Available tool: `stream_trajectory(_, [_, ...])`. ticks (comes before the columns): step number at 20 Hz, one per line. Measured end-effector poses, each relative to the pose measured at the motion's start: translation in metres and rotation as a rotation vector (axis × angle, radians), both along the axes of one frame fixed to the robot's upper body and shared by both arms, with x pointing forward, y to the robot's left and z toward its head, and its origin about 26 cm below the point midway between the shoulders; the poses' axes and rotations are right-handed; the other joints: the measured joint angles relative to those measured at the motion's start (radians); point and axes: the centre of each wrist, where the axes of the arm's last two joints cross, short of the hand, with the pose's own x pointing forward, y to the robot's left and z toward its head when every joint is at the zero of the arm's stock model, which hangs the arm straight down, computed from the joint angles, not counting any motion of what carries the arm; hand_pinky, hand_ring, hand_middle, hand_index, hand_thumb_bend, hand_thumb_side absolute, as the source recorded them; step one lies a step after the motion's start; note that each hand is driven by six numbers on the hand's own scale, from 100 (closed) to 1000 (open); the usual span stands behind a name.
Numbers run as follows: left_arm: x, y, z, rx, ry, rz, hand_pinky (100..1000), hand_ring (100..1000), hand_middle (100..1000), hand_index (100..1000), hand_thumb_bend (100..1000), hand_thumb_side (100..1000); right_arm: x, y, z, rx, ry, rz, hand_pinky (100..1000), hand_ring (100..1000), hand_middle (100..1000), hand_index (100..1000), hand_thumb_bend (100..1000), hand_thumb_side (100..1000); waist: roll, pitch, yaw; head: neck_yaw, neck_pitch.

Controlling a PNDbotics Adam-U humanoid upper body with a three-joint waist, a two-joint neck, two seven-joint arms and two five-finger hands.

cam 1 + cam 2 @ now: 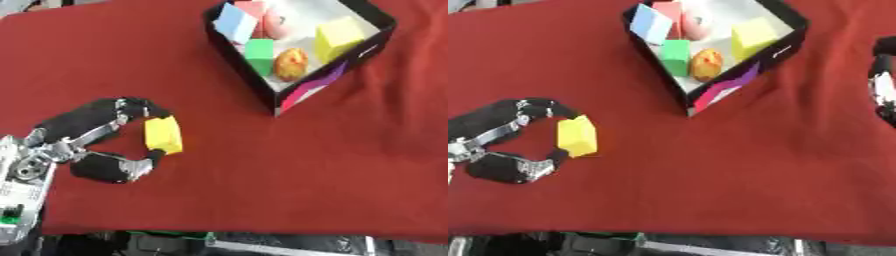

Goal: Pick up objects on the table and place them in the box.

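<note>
A yellow block sits pinched between the fingers and thumb of my left hand at the left of the red table. The black box stands at the top centre, well apart from the hand. Inside it lie a light blue block, a green block, a yellow block, a pink thing and a round orange-red fruit. Only a dark part of my right hand shows at the right edge of the right eye view.
The red cloth covers the whole table. The table's front edge runs along the bottom, with dark and green equipment below it.
</note>
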Motion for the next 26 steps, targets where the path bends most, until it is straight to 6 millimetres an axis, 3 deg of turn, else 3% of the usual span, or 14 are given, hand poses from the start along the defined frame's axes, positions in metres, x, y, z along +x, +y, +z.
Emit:
stream_trajectory(18, [0.003, 0.003, -0.013, -0.136, 0.069, 0.127, 944, 900, 793, 919, 125, 133, 0.002, 0.003, -0.002, 0.000, 0.011, 0.007, 1000, 696, 620, 711, 100, 470, 0.000, 0.010, -0.008, 0.003, 0.000])
stream_trajectory(26, [0.010, 0.000, -0.019, -0.106, 0.100, 0.129, 964, 920, 811, 922, 186, 119, 0.002, 0.004, -0.002, -0.003, 0.016, 0.013, 1000, 695, 619, 711, 100, 470, -0.001, 0.014, -0.012, 0.006, 0.000])
